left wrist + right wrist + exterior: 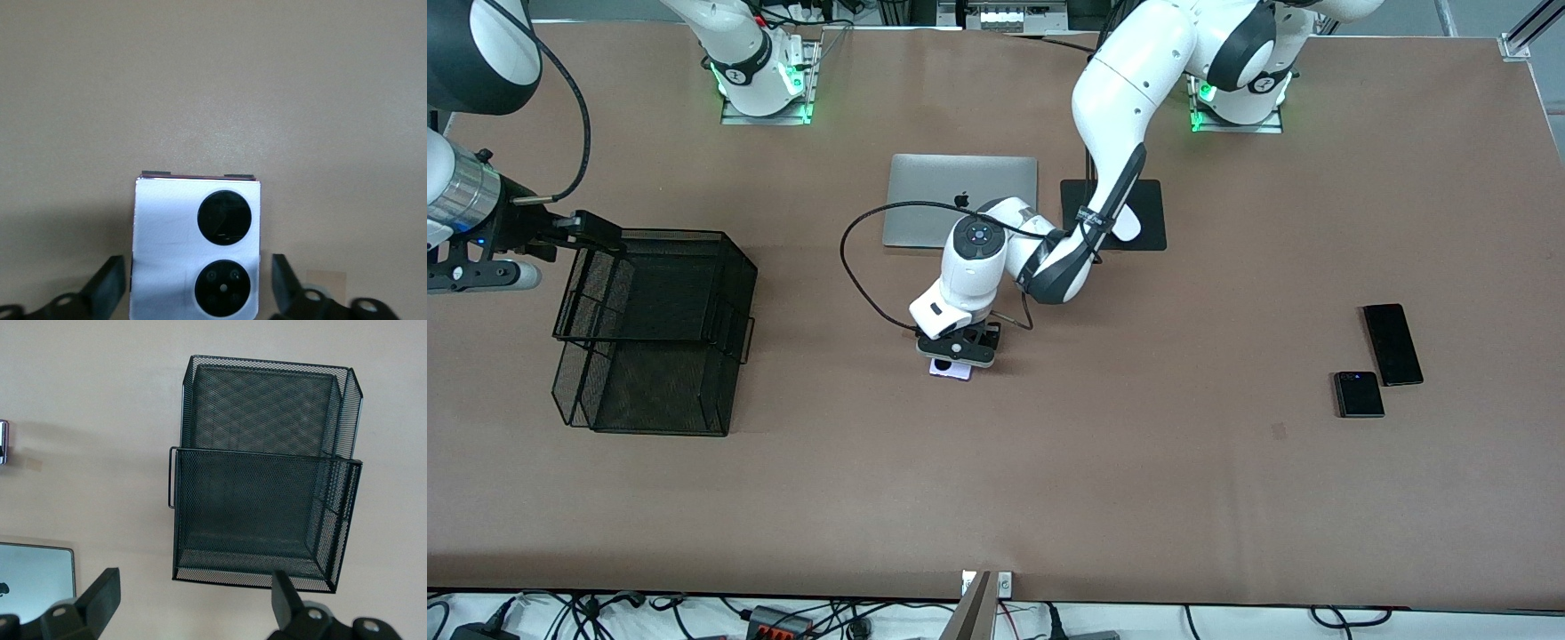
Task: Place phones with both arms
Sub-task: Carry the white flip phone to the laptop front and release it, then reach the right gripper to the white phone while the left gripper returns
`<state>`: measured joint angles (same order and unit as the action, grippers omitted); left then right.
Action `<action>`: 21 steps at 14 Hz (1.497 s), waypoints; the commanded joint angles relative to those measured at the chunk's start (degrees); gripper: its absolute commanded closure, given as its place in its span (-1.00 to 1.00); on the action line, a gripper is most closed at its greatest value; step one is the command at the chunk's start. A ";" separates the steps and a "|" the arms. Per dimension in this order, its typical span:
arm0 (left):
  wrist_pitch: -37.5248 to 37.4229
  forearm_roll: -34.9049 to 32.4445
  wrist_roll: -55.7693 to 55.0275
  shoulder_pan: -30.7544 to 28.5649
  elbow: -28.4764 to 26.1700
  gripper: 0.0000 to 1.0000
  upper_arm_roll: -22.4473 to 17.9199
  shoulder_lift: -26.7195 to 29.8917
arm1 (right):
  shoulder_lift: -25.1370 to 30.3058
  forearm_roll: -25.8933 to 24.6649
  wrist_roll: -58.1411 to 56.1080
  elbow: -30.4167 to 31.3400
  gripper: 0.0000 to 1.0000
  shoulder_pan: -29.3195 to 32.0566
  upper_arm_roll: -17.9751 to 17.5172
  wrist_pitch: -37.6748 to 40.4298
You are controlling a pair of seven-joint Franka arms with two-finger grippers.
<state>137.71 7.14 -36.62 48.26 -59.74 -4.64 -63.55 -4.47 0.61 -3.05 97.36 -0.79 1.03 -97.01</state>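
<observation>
Between my left fingers (107,285) the lilac phone (195,248) is lying flat on the table (1138,498), near its middle and nearer to the front camera than the laptop (960,200). I am spreading the left gripper (197,288) wide, one finger on each long side of the phone, and a thin strip of table is showing between each finger and the phone's edge, so I am touching nothing. Its two black circles are facing up, one just between my fingertips and the other a little past them. In the front view that gripper (958,348) is sitting low over the phone and covering most of it, so only the lilac edge nearest the camera is peeking out.

My right gripper (193,603) is hanging in the air over the right arm's end of the table, above the black mesh tray (263,520); I am holding those fingers wide apart too, with nothing between them, and that arm is waiting.

Toward the left arm's end of the table, the small black phone (1359,395) and the long black phone (1392,344) are lying flat just beside each other, the small one nearer to the front camera, both well apart from my grippers. Beside the laptop a black mat (1152,213) is lying under my left arm.
</observation>
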 commanded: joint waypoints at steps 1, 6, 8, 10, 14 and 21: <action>-0.08 0.24 1.29 0.17 2.17 -1.00 -0.80 -0.88 | 0.07 0.18 -0.11 -0.59 -1.00 0.18 -0.33 -0.20; -1.22 0.42 8.99 -5.18 -6.24 -1.00 -0.89 9.03 | -0.80 0.35 -0.37 -1.30 -1.00 -0.17 -0.41 -0.20; -2.96 0.51 14.01 -8.17 -9.06 -1.00 -0.45 13.86 | -1.86 1.23 -0.46 -1.30 -1.00 -1.83 -0.50 -0.28; -7.53 0.60 19.89 -11.42 -9.96 -1.00 -0.45 17.83 | -3.00 2.72 -0.37 -1.39 -1.00 -4.12 -0.42 -0.37; -12.20 0.95 25.63 -19.05 -15.20 -1.00 -0.02 26.69 | -7.82 2.81 0.33 -4.80 -1.00 -9.21 -0.41 -0.46; -23.35 0.25 34.16 -33.57 -24.63 -1.00 3.24 36.65 | -16.98 3.08 0.42 -13.43 -1.00 -16.26 -0.41 -2.74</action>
<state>116.84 7.18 -4.53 17.21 -80.72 -2.62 -30.12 -19.70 2.91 -2.59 86.47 -16.80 0.30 -99.40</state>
